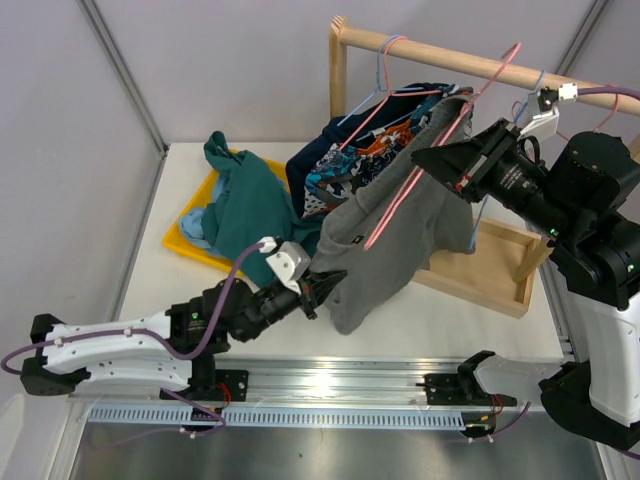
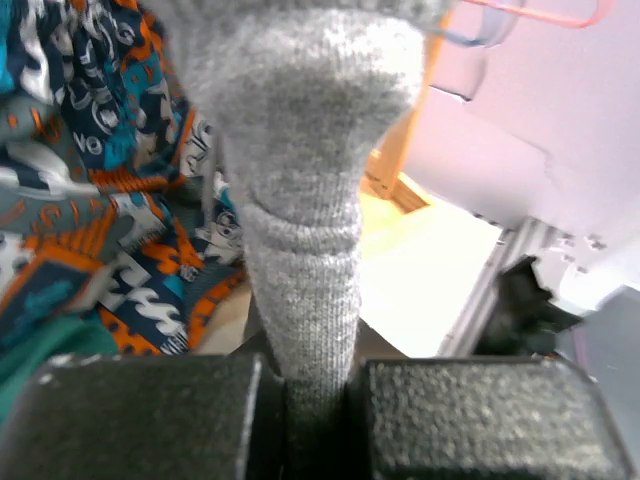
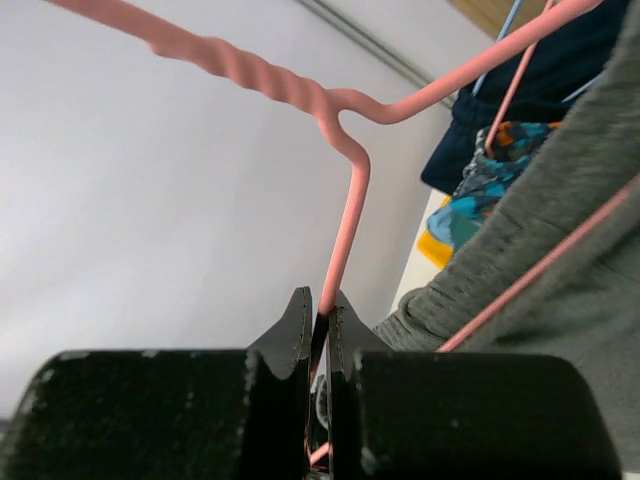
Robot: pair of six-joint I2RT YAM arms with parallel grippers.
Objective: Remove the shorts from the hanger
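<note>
Left gripper is pressed together on a narrow fold at the bottom edge of the grey shorts, right gripper is pinching the wire of the pink hanger just below its twisted neck. The grey shorts hang draped over that hanger, held up in the air in front of the wooden rail, with the lower end stretched toward me. The other pairs are behind: teal shorts and light blue shorts on the yellow tray, patterned shorts and navy shorts hanging beside them. Risks as I see them: the wire is thin and smooth, so a hard pull could twist or slide it in my right jaws; my left bite is only a small fold and could slip out; the fabric could catch on the hanger's shoulder bend and drag the hanger along. Small dark tag on the grey shorts, too small to read; no other writing visible on them
</note>
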